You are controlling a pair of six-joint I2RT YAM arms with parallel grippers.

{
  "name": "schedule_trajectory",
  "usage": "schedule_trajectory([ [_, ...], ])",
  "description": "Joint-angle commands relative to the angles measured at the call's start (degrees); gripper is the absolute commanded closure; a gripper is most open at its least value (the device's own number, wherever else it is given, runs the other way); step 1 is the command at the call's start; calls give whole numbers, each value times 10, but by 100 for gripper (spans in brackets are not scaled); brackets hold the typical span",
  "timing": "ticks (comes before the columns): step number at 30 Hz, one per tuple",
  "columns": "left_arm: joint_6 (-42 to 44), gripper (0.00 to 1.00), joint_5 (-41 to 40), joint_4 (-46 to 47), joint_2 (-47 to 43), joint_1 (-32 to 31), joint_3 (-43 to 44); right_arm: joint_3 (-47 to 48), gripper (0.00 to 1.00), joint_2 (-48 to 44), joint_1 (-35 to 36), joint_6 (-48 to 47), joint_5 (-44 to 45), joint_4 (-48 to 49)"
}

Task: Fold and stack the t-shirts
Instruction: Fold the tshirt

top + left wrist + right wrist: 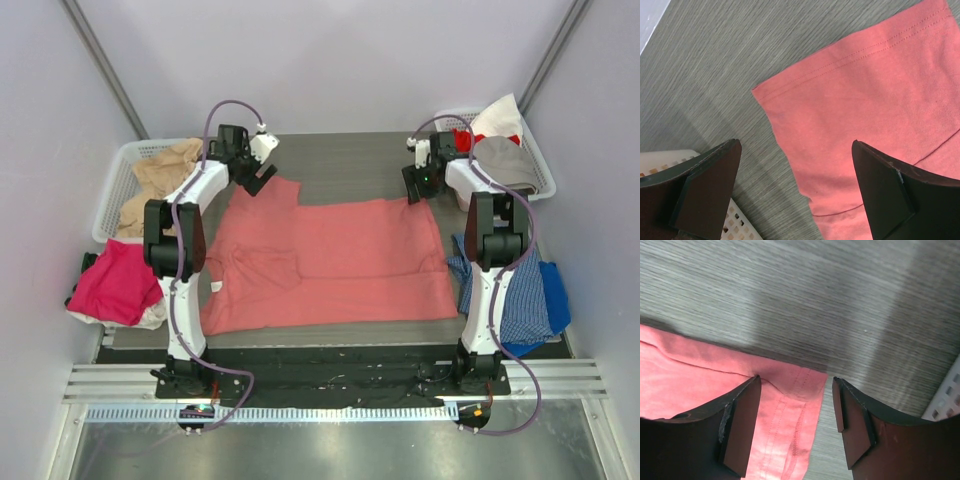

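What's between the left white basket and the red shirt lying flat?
Only bare grey table, seen in the left wrist view between the white basket and the salmon-red t-shirt.

Robot lab cell: white walls (350,60), baskets (112,185).

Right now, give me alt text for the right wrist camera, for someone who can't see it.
The open right gripper hovers over a corner of the salmon-red t-shirt, whose stitched hem lies flat on the grey table. The edge of a white basket shows at far right.
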Motion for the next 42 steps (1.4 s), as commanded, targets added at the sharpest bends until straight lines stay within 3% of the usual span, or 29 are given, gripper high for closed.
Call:
schedule_trajectory([
  [1,8,2,-2,27,1,7,4,21,35,17,-6,1,-15,5],
  [12,-7,2,7,31,33,22,43,25,59,42,-10,-7,-17,8],
  [26,-60,9,46,-23,159,26,221,-5,60,20,-10,-20,-9,7],
  [42,-55,14,35,-74,215,44,284,-25,60,5,-10,-26,-16,8],
])
